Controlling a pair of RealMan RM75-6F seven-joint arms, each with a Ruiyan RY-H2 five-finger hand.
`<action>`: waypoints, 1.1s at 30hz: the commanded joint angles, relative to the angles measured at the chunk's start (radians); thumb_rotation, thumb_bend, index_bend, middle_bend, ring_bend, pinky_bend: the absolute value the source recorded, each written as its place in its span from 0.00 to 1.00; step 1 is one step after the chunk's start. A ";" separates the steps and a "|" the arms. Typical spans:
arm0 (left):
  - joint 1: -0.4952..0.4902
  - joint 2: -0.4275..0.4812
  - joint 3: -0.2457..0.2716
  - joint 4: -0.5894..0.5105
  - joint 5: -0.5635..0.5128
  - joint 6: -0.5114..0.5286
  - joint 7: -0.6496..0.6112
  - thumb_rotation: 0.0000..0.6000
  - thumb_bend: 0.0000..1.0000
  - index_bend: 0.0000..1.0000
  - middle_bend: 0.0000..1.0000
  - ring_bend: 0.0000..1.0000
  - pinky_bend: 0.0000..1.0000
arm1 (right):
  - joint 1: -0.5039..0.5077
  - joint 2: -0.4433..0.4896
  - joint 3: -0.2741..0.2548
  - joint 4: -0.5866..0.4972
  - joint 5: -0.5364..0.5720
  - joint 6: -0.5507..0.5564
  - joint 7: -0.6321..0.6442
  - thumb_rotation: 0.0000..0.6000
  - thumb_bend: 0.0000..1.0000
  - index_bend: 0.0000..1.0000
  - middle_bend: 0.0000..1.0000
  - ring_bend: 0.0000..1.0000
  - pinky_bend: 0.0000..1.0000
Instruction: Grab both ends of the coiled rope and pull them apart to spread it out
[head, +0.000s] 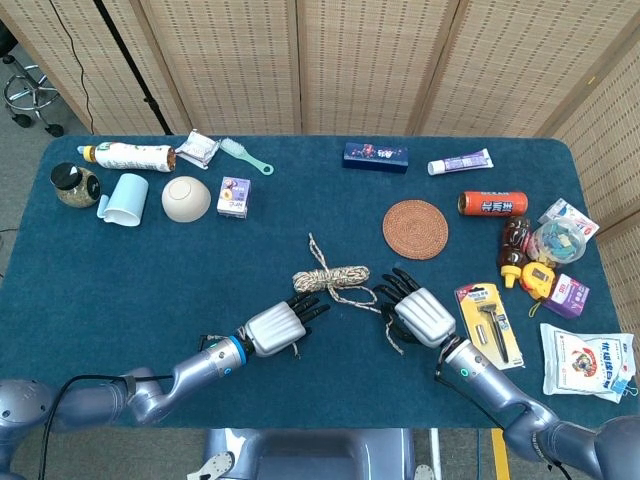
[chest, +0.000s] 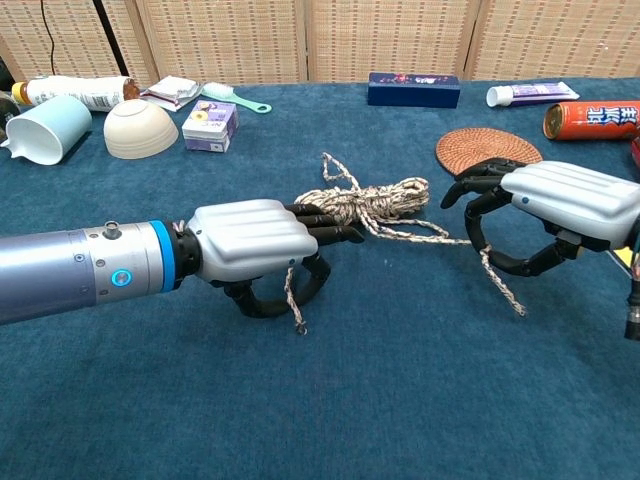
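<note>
Your left robot hand (chest: 255, 238) sits at lower centre-left of the chest view, fingers curled around one end of the rope (chest: 368, 203), whose tail hangs below the palm. Judged from that view it is grasping the strand, though the pinch itself is hidden under the palm. The coil lies bunched on the blue tabletop (chest: 380, 400) in the middle of the frame, just ahead of those fingertips. At centre-right, your right robot hand (chest: 545, 215) hooks the other end, the strand running taut into its curled fingers and trailing out beneath.

To do this pull well, firm up both grasps first, then draw the hands straight outward, low over the tabletop and at an even pace. Watch the round woven mat (chest: 487, 150) just behind the right robot hand, and stop if either end starts slipping.
</note>
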 joint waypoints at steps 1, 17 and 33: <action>-0.001 0.000 0.000 0.000 -0.002 -0.002 0.002 1.00 0.35 0.53 0.00 0.00 0.00 | 0.000 0.000 0.001 0.000 0.001 0.000 0.001 1.00 0.52 0.61 0.22 0.10 0.00; -0.003 -0.006 0.000 -0.002 -0.019 -0.014 0.012 1.00 0.46 0.57 0.00 0.00 0.00 | -0.005 -0.001 0.001 0.005 0.005 0.000 0.007 1.00 0.53 0.62 0.22 0.10 0.00; 0.007 0.002 0.002 -0.003 -0.021 0.009 -0.005 1.00 0.47 0.60 0.00 0.00 0.00 | -0.006 -0.002 0.001 0.004 0.007 -0.003 0.011 1.00 0.53 0.63 0.23 0.10 0.00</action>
